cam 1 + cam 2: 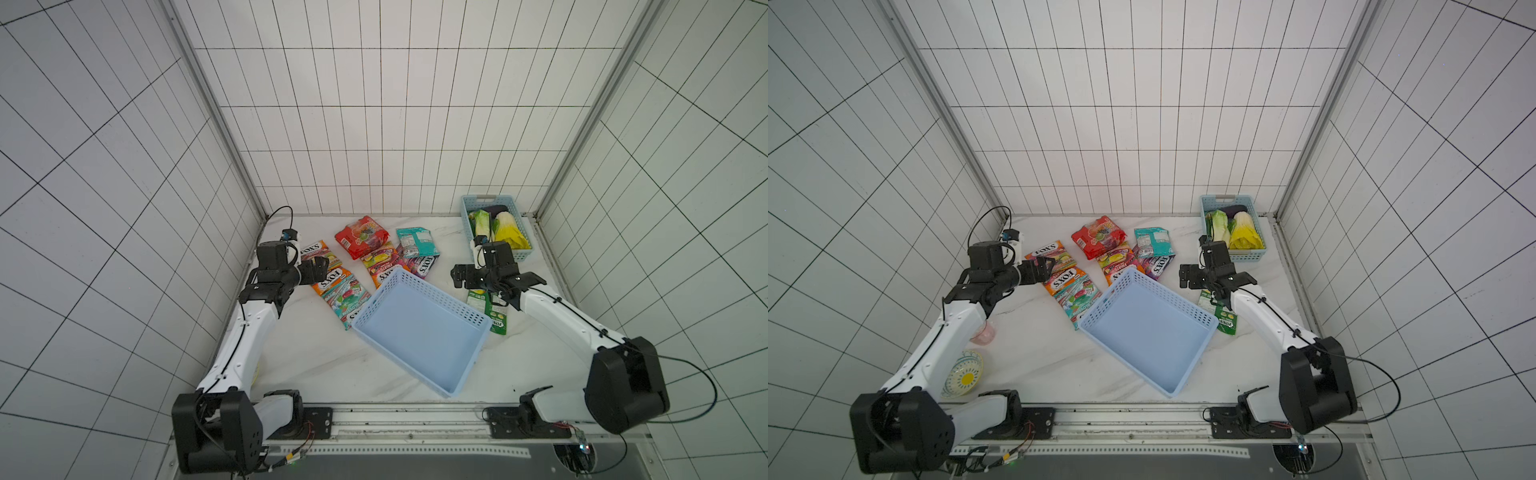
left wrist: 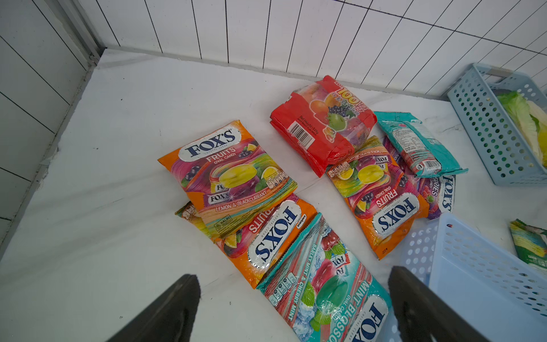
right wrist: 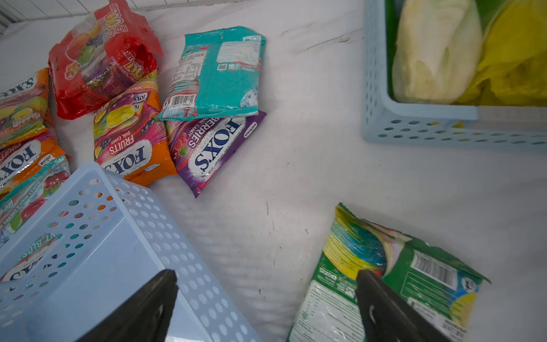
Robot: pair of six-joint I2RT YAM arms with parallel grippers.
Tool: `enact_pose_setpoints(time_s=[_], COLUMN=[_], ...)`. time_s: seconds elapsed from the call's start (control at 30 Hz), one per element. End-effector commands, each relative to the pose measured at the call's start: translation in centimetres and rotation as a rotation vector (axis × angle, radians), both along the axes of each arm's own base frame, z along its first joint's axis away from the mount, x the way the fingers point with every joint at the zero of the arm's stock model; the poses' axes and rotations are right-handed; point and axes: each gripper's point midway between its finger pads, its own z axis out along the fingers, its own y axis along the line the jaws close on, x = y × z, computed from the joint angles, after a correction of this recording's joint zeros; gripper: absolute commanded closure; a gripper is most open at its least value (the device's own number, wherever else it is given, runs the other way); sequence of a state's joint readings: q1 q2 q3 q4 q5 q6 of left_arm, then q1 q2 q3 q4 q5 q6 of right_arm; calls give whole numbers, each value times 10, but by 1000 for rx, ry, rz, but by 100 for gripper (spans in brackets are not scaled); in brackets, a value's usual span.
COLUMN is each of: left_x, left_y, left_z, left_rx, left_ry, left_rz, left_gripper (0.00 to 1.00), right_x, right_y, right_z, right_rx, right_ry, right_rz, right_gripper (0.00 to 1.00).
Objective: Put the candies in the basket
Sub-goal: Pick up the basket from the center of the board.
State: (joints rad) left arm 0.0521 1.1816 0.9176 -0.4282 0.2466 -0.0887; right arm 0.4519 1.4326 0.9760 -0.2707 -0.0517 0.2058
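I am holding my left gripper (image 1: 322,266) with its fingers wide apart, gripping nothing, hovering over the orange bags (image 1: 332,276) left of the basket's (image 1: 419,291) far corner. My right gripper (image 1: 457,277) is gaping too, hanging off the basket's right side above the green bag (image 1: 496,320). The candies (image 1: 382,259) are all lying on the table (image 1: 316,357) outside the basket: the mint bag (image 1: 345,299) is lying against its left wall, and the red bag (image 1: 363,237), teal bag (image 1: 417,241) and purple bag (image 1: 422,264) are lying beyond its far corner. Farther right, the small basket (image 1: 490,202) is holding leafy vegetables (image 1: 505,232) and something dark.
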Motion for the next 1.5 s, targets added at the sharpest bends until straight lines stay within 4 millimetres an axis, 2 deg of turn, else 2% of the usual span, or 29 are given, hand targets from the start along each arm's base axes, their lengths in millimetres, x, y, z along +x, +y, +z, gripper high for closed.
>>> enact_pose_setpoints(time_s=[0.0, 0.07, 0.23, 0.43, 0.6, 0.73, 0.83, 0.93, 1.03, 1.17, 1.23, 1.4, 1.47], left_x=[1, 1, -2, -3, -2, -2, -2, -3, -2, -3, -2, -5, -3], left_y=[-7, -6, -6, -4, -1, -3, -1, -5, -3, -6, -5, -8, -7], left_z=[0, 2, 6, 8, 9, 9, 9, 8, 11, 8, 11, 12, 14], left_rx=[-11, -9, 5, 9, 8, -1, 0, -15, -11, -24, -20, -28, -24], left_ry=[-8, -12, -27, -31, -30, -34, -25, -31, -26, -29, -28, -32, -33], left_rz=[-30, -28, -31, -27, -16, -28, -15, -34, -20, -38, -33, -50, -48], left_gripper=[2, 2, 2, 2, 2, 2, 2, 2, 2, 2, 2, 2, 2], right_x=[-3, -3, -8, -14, -14, -23, -27, -35, -36, -34, -34, -37, -38], right_y=[18, 29, 57, 80, 86, 96, 95, 97, 88, 83, 78, 71, 65], right_z=[-20, -28, -44, -42, -26, -20, -24, -39, -56, -71, -72, -70, -66], right_rx=[-83, -98, -106, -71, -57, -59, -85, -102, -169, -205, -236, -243, -265], right_ry=[72, 109, 144, 146, 122, 112, 116, 143, 171, 200, 210, 192, 186], right_rz=[109, 144, 228, 284, 286, 341, 347, 369, 348, 330, 320, 314, 304], right_gripper=[10, 13, 14, 15, 17, 17, 17, 18, 24, 41, 50, 64, 74])
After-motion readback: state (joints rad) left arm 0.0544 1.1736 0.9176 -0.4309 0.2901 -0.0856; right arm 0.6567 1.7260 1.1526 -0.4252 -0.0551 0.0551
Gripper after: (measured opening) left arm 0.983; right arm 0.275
